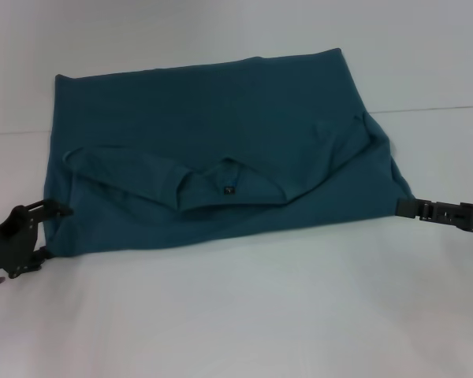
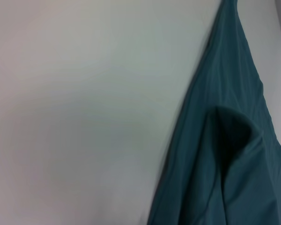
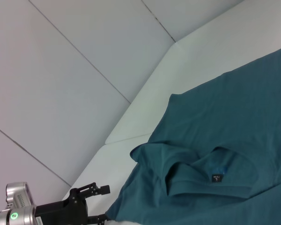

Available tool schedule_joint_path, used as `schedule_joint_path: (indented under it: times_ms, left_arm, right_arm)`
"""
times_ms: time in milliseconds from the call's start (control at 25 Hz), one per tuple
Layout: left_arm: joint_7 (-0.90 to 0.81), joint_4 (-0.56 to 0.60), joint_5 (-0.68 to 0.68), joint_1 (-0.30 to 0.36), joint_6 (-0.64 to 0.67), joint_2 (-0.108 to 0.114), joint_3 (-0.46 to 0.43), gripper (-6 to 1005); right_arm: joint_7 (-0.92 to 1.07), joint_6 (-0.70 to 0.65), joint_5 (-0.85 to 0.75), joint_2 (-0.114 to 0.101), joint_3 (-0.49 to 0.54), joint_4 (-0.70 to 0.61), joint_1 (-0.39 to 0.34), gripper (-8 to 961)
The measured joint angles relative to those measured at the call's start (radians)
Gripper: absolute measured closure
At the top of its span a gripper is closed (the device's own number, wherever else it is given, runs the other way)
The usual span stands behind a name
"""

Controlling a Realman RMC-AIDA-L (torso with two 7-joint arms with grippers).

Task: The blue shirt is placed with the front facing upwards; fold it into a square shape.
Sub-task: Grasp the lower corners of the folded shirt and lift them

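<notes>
One garment only on the white bench (image 1: 236, 315): the blue shirt (image 1: 221, 126), dark teal, lying across the middle and spreading wide from left to right. Folded over on itself, with the collar end brought toward the near side, so that the round collar (image 1: 229, 189) sits near the near edge at about the middle, a small black neck label (image 1: 229, 189) showing inside it. Sleeves turned inward, left one making a soft ridge running along the near left part, right one forming a slanted flap toward the far right. Far edge fairly straight; near edge straight too, with a slight bulge at the right corner. No print visible on the upper surface. Shape roughly a wide rectangle, not square.

Left gripper (image 1: 59, 209) low at the near left corner of the shirt, jaws apart, tips just at the cloth edge; touching or not, cannot tell. Same gripper seen from the right wrist view (image 3: 100, 190), black with a silver body behind, beside the corner. Right gripper (image 1: 402, 207) at the near right corner, tips at the hem; clamped on cloth or not, cannot tell. Pale panelled wall (image 3: 75, 70) beyond the bench on the left. Nothing lying on the shirt.
</notes>
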Motion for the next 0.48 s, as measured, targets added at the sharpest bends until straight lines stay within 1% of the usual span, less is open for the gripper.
schedule_joint_path:
  times_ms: [280,480]
  left_arm:
    - [0.003,0.005,-0.008,-0.004,0.018,-0.002,0.000,168]
    - [0.005,0.006,-0.002,-0.010,0.008,-0.001,0.000,170]
  right_arm:
    - [0.000,-0.007,0.000,-0.001,0.010,0.000,0.000,34]
    - [0.000,-0.007,0.000,0.000,0.010,0.000,0.000,34]
